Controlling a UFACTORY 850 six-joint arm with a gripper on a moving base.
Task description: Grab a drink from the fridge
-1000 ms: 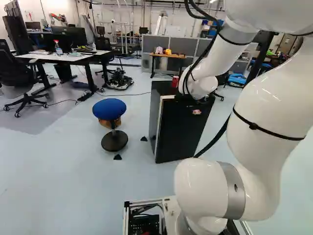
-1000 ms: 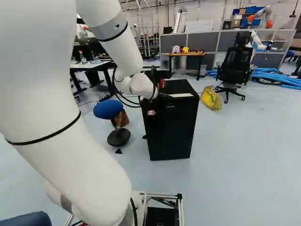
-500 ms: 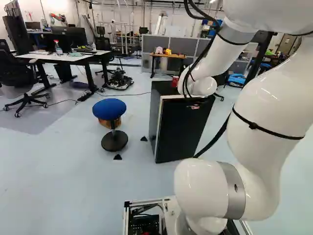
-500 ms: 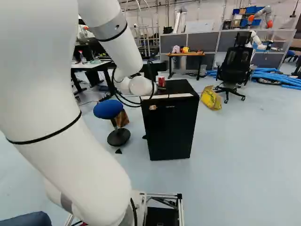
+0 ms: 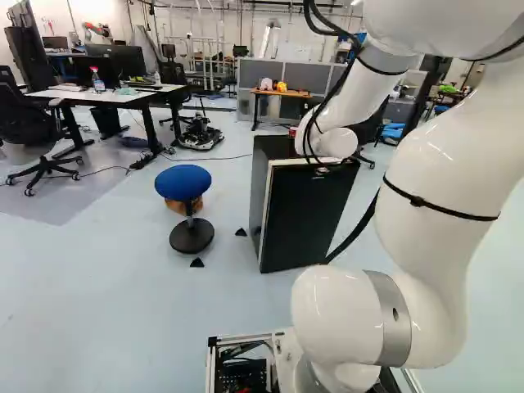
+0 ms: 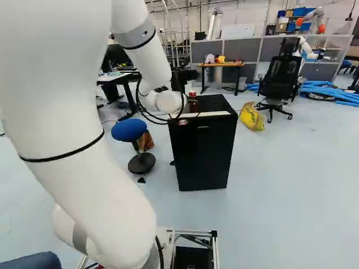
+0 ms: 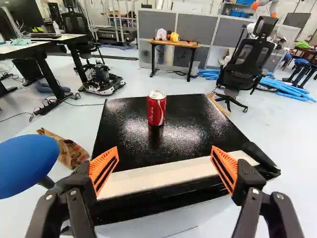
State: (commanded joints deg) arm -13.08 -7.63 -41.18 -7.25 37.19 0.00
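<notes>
A red can stands upright ahead of the wide-open, empty claw, on top of the fridge. The claw should advance low and level, clear of that surface, until the can sits midway between the pads, then squeeze gently before lifting.

A robotics lab, by the look of it, with some office mixed in.
Near me a big white arm rises over a pale, hard floor, and another robot shows orange joints at the far right of the right base view. There are desks with monitors, a wheeled chair, grey partitions, metal frames, blue tubes heaped on the floor, and the fridge standing right out in the open.
</notes>
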